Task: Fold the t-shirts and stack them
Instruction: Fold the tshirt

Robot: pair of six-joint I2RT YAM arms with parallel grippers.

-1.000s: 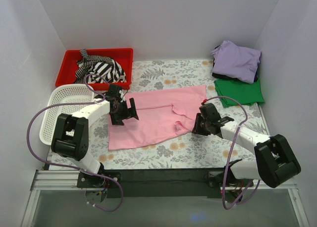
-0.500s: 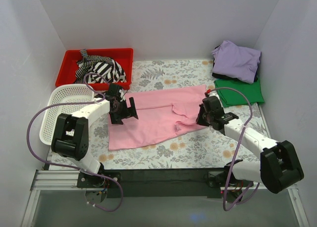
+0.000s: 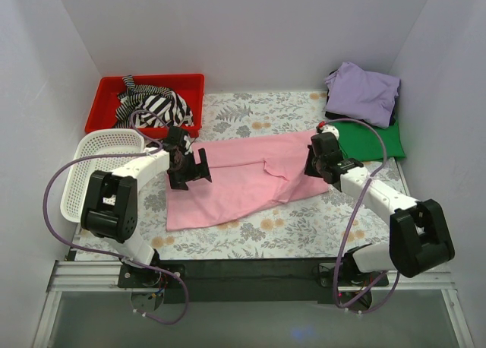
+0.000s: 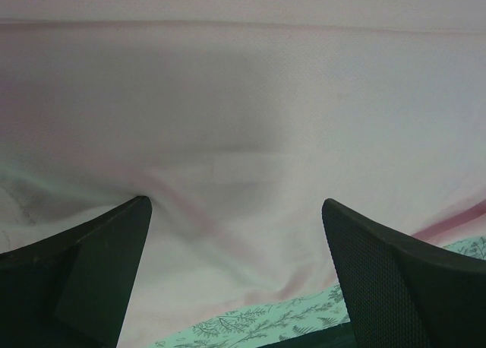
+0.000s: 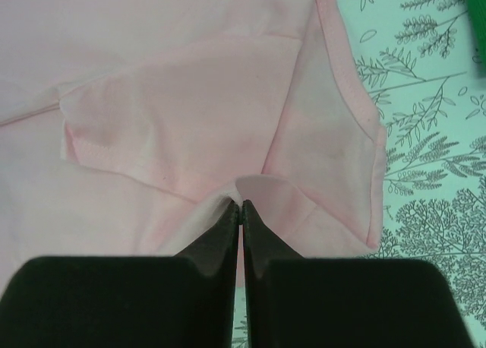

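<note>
Right claw [image 5: 241,209] is pinched together on a thin fold of the pink t-shirt [image 3: 235,185], which lies spread mid-worktop [image 3: 304,228]. Left claw [image 3: 199,167] hovers wide apart over its left end, holding nothing, so a pull could drag the whole cloth, or that slim pinch could slip.

Soft, matt knit cotton across the pink t-shirt [image 3: 235,188], fine-grained up close, with stitched hems and shallow creases. Same dull, soft cloth in the lavender t-shirt [image 3: 363,92] and green t-shirt [image 3: 372,139] at far right. Matt black plastic on the left gripper [image 4: 235,226], fine mesh grain over its pads [image 4: 402,287]; smoother black on the right gripper [image 5: 241,207]. Glossy red plastic bin [image 3: 102,105], white plastic lattice basket [image 3: 76,162], matt printed floral table cover [image 3: 304,226].
</note>
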